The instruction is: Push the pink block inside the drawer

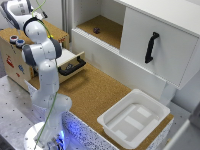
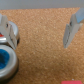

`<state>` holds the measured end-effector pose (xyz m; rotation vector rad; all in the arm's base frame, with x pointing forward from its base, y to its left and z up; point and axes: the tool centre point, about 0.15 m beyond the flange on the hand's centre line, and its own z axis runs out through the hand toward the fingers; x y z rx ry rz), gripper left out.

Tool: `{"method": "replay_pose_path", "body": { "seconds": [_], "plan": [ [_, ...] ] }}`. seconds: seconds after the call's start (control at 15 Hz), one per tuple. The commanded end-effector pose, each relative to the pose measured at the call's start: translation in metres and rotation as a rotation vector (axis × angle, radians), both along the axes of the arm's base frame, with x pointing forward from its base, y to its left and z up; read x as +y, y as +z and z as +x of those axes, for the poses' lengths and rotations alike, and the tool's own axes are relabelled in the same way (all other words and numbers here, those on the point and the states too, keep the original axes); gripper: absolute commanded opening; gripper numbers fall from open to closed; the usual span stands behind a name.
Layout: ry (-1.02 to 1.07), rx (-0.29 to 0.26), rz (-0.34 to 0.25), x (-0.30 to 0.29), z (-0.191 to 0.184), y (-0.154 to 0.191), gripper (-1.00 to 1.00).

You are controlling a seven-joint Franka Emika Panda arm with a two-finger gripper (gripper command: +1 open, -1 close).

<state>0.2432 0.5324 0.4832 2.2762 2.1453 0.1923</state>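
Note:
The drawer (image 1: pixel 69 60) of the tan wooden box (image 1: pixel 12 62) stands pulled open, its black curved handle (image 1: pixel 73 66) facing the cork table. My gripper (image 2: pixel 35 40) hovers open over the box's cork top, with one finger (image 2: pixel 71 27) clear and the other at the frame edge. Nothing sits between the fingers. A small pink-red patch (image 2: pixel 4 36) shows in the bottom right corner of the wrist view; I cannot tell whether it is the pink block. In the exterior view the pink block does not show, and my arm (image 1: pixel 42 55) hides the fingers.
A red-and-grey and a blue-and-grey round cup (image 1: pixel 16 41) stand on the box top, close to my gripper (image 2: pixel 5 59). A white cabinet (image 1: pixel 150 47) with an upright black handle is at the back, and it has an open cork shelf (image 1: pixel 102 27). A white plastic tub (image 1: pixel 134 117) sits on the table.

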Motion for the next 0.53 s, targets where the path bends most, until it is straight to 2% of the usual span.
{"method": "replay_pose_path", "body": {
  "seconds": [0.0, 0.2, 0.47],
  "plan": [
    [0.027, 0.073, 0.009, -0.018, 0.049, -0.001, -1.0],
    [0.049, 0.091, 0.006, -0.034, 0.055, -0.008, -1.0],
    [0.116, 0.112, 0.002, -0.045, 0.038, -0.012, -1.0]
  ]
}}
